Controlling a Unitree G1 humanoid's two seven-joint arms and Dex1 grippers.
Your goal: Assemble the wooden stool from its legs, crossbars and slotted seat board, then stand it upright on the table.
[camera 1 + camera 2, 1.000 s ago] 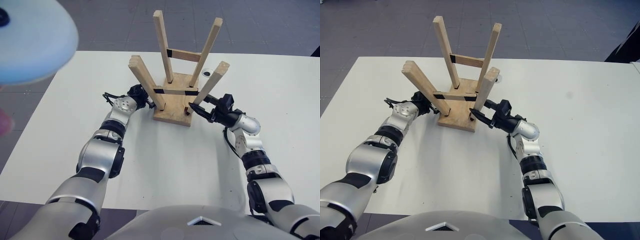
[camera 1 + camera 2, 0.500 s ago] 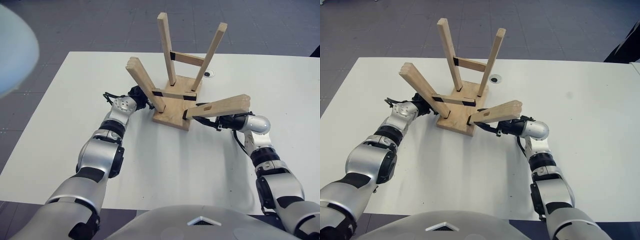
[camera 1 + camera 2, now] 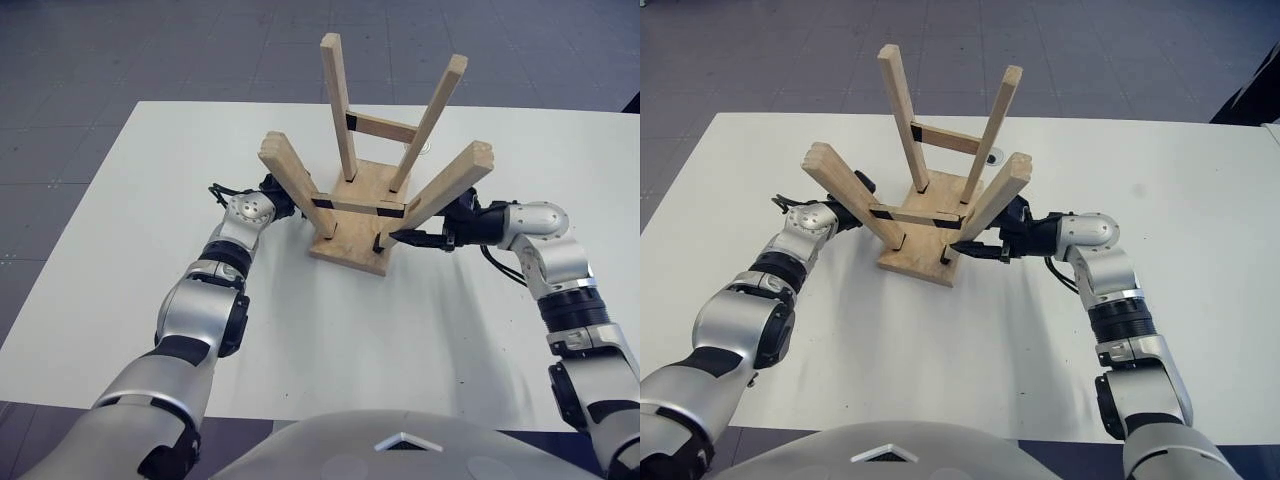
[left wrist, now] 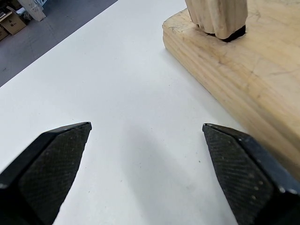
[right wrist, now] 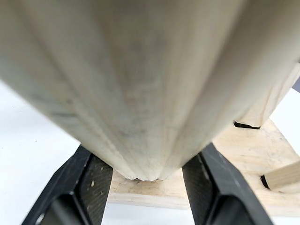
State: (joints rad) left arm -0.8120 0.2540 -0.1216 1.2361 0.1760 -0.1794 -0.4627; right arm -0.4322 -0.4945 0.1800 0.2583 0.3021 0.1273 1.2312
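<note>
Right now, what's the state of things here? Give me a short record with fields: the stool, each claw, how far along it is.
Stool: upside down, seat board flat on the table, four legs pointing up
Crossbars: two, the far one joining a pair of legs, the near one's right end not yet in its leg
Right gripper: shut on the near-right leg, low by the board
Left gripper: open, holding nothing, beside the board's edge
Progress: not yet stood upright

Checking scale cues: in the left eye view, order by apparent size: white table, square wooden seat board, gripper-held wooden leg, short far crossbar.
1. White table
2. Square wooden seat board, about equal to the wooden leg in the right gripper, which leans camera-ward
3. Short far crossbar
</note>
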